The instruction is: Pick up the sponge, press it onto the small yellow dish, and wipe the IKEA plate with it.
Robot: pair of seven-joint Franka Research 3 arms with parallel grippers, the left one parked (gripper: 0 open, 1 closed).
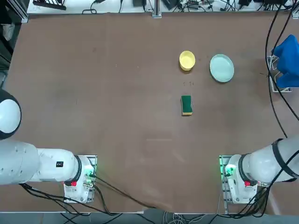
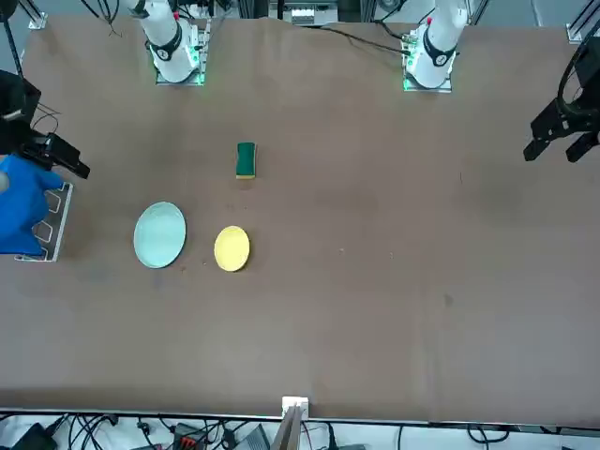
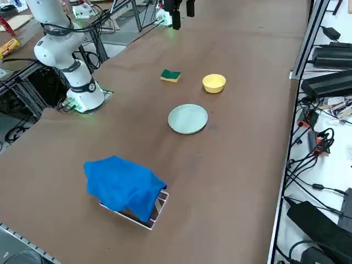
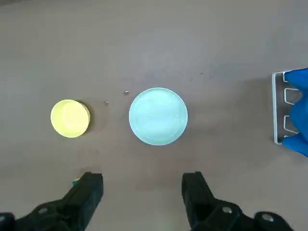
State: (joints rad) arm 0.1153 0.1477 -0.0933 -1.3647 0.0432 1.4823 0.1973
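The sponge (image 1: 186, 105), dark green over yellow foam, lies flat on the brown table, nearer the robot than the two dishes. Behind it sits the small yellow dish (image 1: 187, 60), with the pale mint IKEA plate (image 1: 221, 68) just to its right. They show in the front view too: sponge (image 2: 246, 160), dish (image 2: 232, 248), plate (image 2: 159, 234). My right gripper (image 4: 143, 190) hangs high above the table, open and holding nothing, and looks down on the plate (image 4: 158, 116) and the dish (image 4: 70, 118). Only a green sliver of the sponge (image 4: 75, 182) peeks past one finger.
A blue cloth (image 1: 287, 60) is draped over a white rack at the table's right edge, close to the plate; it also shows in the side view (image 3: 124, 187). Cables run along the table's far edge. Two tiny specks lie between the sponge and the dish.
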